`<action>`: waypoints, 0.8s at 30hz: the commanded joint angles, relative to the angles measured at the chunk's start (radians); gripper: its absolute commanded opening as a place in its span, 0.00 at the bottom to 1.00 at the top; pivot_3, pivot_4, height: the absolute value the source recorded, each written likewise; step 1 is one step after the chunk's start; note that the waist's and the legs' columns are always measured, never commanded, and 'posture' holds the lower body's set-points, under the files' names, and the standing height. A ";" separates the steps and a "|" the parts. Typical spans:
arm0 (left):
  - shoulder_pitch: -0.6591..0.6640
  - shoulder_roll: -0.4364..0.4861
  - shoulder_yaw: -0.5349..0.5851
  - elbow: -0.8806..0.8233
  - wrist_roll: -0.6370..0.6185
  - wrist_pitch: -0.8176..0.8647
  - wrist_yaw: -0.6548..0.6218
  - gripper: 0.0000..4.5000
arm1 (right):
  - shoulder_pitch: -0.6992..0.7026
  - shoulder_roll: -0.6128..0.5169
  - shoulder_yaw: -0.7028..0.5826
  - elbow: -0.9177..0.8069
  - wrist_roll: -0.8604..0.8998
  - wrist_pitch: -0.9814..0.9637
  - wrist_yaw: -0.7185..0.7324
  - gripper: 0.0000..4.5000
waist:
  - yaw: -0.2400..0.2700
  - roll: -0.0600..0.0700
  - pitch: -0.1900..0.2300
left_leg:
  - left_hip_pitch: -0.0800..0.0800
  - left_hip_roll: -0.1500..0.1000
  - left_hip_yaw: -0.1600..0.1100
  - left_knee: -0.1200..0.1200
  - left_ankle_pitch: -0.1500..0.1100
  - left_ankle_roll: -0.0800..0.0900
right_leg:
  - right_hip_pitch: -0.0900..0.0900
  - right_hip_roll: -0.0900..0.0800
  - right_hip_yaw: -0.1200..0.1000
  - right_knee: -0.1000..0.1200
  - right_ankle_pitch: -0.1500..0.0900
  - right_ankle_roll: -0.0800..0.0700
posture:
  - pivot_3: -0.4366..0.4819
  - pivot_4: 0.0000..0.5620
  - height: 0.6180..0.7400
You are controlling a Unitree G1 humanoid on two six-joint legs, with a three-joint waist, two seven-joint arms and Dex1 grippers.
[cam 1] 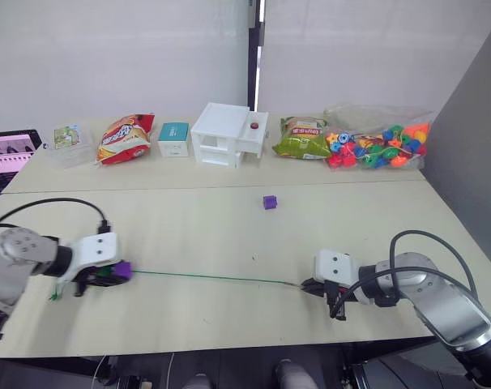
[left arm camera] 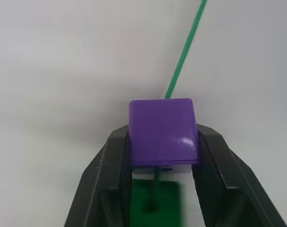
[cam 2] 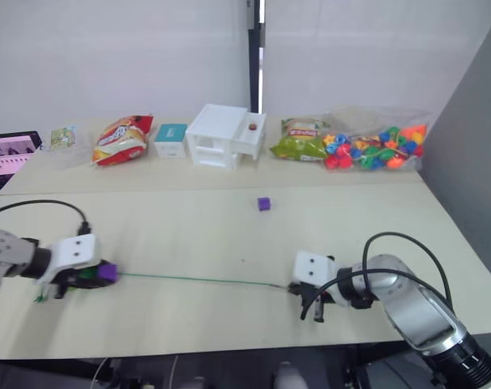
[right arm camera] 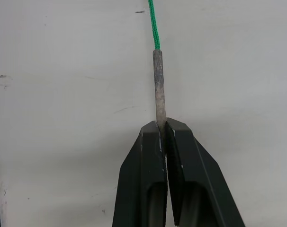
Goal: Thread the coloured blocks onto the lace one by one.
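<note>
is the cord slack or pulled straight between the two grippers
Pulled straight: the cord runs in one line from the purple block in the left gripper to the right gripper.

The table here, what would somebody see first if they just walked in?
Probably the green string stretched tight across the front of the table: the left claw squeezes a purple block threaded on it, and the right claw pinches its stiff tip. Next, the bag of bright beads at the back right, and one loose purple cube mid-table.
</note>
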State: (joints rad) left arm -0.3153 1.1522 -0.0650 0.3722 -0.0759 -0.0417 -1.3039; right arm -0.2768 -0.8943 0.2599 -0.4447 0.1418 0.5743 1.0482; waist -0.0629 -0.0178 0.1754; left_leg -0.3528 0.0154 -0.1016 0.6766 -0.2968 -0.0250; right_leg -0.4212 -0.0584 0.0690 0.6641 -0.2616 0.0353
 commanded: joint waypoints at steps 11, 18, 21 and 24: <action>0.036 -0.044 0.105 -0.162 -0.127 0.161 -0.017 0.51 | -0.088 0.056 0.022 -0.027 0.020 0.027 0.018 0.00 | 0.009 -0.002 0.001 | -0.002 0.000 0.000 0.001 0.000 0.000 | 0.000 0.000 0.000 0.001 0.000 0.000 | 0.48 0.27 1.00; -0.014 -0.046 0.098 -0.393 -0.252 0.362 -0.080 0.99 | -0.157 0.117 0.081 -0.061 0.019 0.115 0.008 0.00 | 0.016 -0.003 0.001 | -0.003 0.000 -0.001 0.001 0.000 0.000 | -0.001 0.000 0.000 0.001 0.000 0.000 | 0.48 0.27 1.00; -0.053 -0.109 0.051 -0.532 -0.290 0.431 -0.051 0.99 | -0.213 0.160 0.129 -0.062 0.006 0.164 -0.011 0.00 | 0.016 -0.003 0.001 | -0.003 0.000 -0.001 0.001 0.000 0.000 | -0.001 -0.001 0.000 0.000 0.000 0.000 | 0.48 0.27 1.00; -0.140 -0.249 -0.034 -0.593 -0.260 0.464 0.042 0.99 | -0.255 0.193 0.172 -0.051 -0.011 0.206 -0.033 0.00 | 0.024 -0.003 0.001 | -0.003 -0.001 -0.001 0.002 0.000 0.000 | -0.001 -0.001 0.000 0.001 0.000 0.000 | 0.48 0.27 1.00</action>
State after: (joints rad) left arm -0.4345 0.9149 -0.0727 -0.1776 -0.3407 0.4089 -1.3018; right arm -0.5198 -0.7038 0.4279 -0.4713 0.1365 0.7643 1.0257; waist -0.0386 -0.0208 0.1765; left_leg -0.3562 0.0141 -0.1030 0.6795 -0.2967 -0.0252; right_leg -0.4215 -0.0593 0.0686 0.6647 -0.2612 0.0357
